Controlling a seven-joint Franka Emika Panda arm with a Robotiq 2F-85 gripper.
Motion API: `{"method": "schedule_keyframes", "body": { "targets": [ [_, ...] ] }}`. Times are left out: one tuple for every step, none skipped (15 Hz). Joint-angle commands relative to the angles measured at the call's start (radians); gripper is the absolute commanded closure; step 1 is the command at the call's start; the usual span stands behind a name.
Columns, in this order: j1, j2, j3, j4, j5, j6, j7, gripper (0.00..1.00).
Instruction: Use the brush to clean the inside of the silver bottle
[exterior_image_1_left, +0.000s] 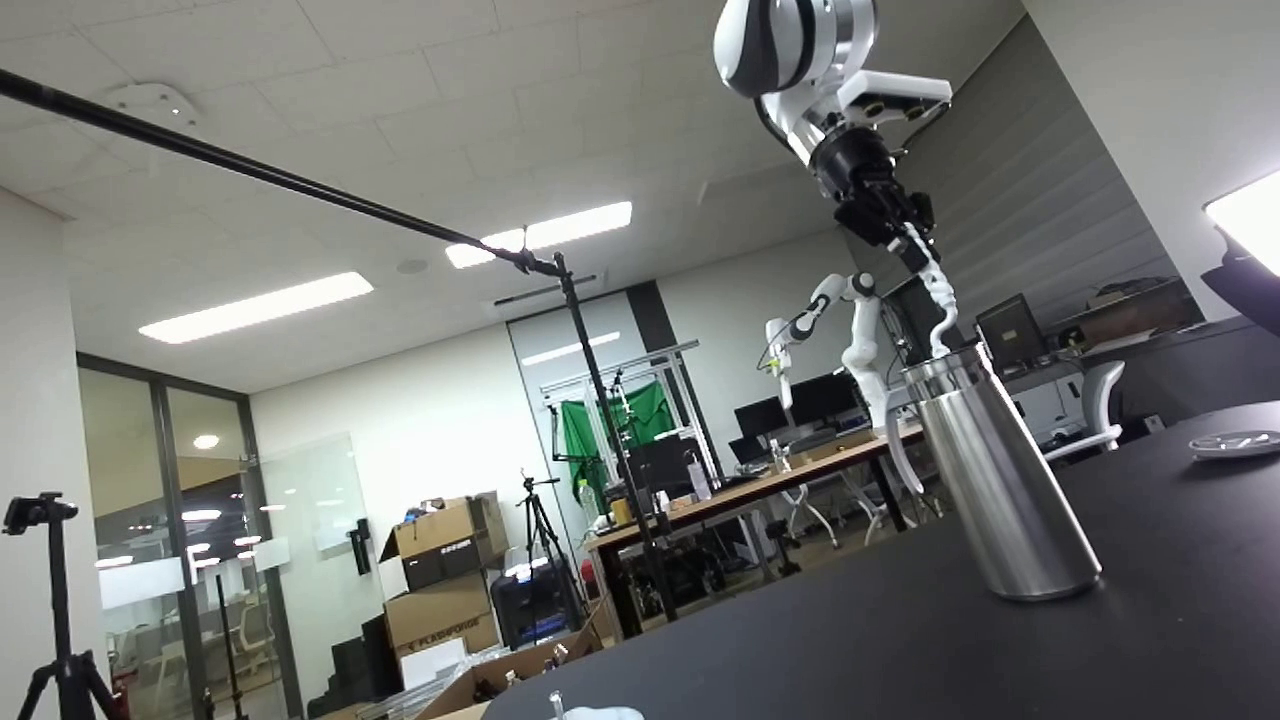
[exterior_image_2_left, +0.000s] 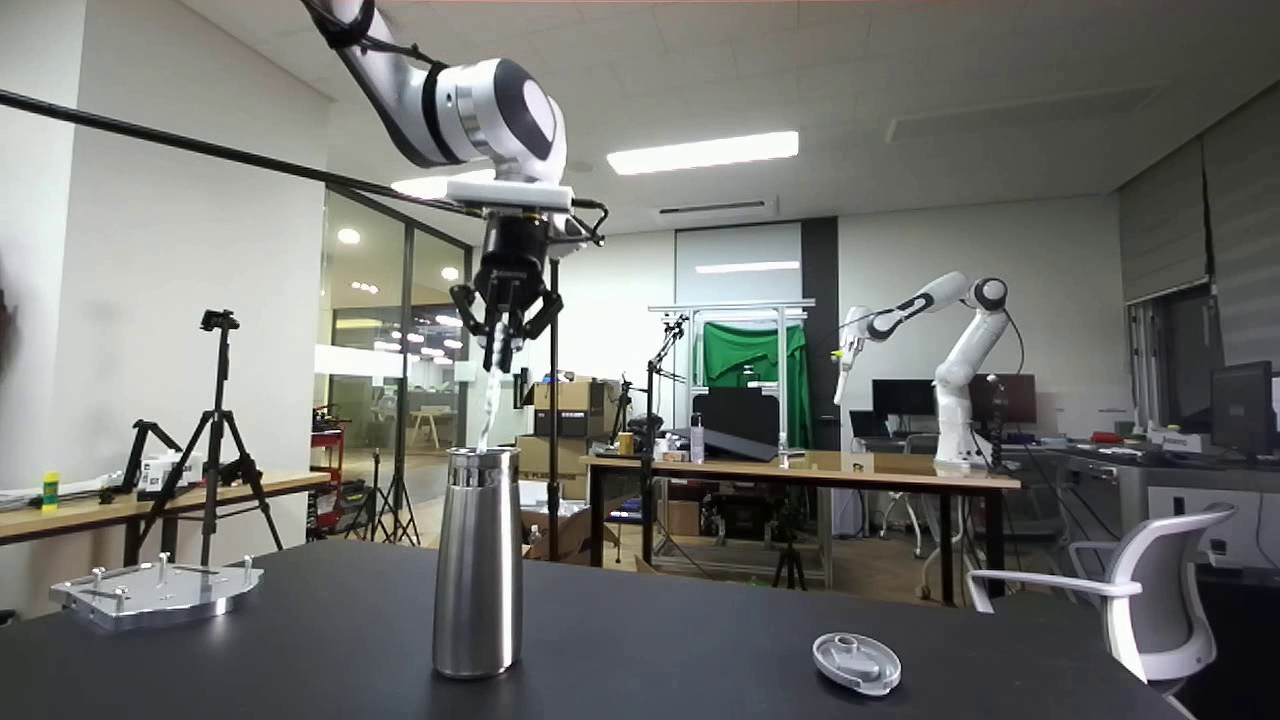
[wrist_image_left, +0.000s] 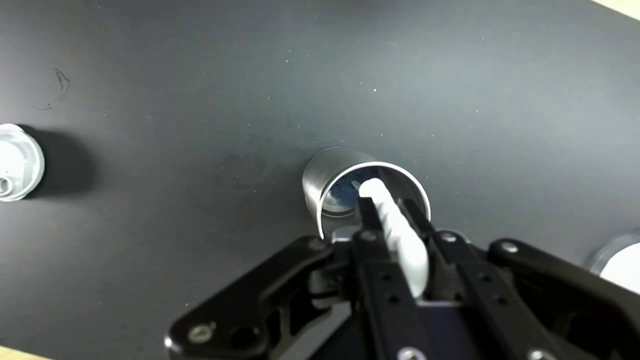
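The silver bottle stands upright and open on the black table; it also shows in an exterior view and in the wrist view. The brush has a wavy white handle, also seen in an exterior view and in the wrist view. Its lower part goes down into the bottle mouth, slightly tilted; dark blue bristles show inside the bottle. My gripper is above the bottle, shut on the upper handle; its fingers lie on both sides of it. The brush's lower end is hidden.
A round pale lid lies on the black table and shows in the wrist view. A clear-grey plate with upright posts lies on the bottle's other side. A white chair stands by the table edge.
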Motion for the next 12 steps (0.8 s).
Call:
{"method": "schedule_keyframes", "body": {
  "targets": [
    [0.006,0.014,-0.001,0.018,-0.03,-0.047,0.033,0.96],
    [0.008,0.007,-0.002,0.028,-0.039,-0.064,0.036,0.96],
    [0.009,-0.012,-0.001,0.042,-0.052,-0.092,0.03,0.96],
    [0.009,-0.027,-0.001,0.056,-0.061,-0.12,0.023,0.96],
    [0.009,-0.048,0.0,0.079,-0.072,-0.162,0.016,0.96],
    [0.009,-0.069,0.001,0.102,-0.077,-0.197,0.006,0.96],
    [0.01,-0.091,0.002,0.126,-0.087,-0.227,0.001,0.96],
    [0.01,-0.108,0.003,0.152,-0.091,-0.258,-0.005,0.96],
    [0.01,-0.127,0.003,0.172,-0.095,-0.278,-0.01,0.96],
    [0.01,-0.14,0.003,0.192,-0.098,-0.296,-0.015,0.96],
    [0.009,-0.15,0.002,0.206,-0.099,-0.306,-0.018,0.96],
    [0.007,-0.15,0.0,0.213,-0.095,-0.312,-0.021,0.96]
  ]
}}
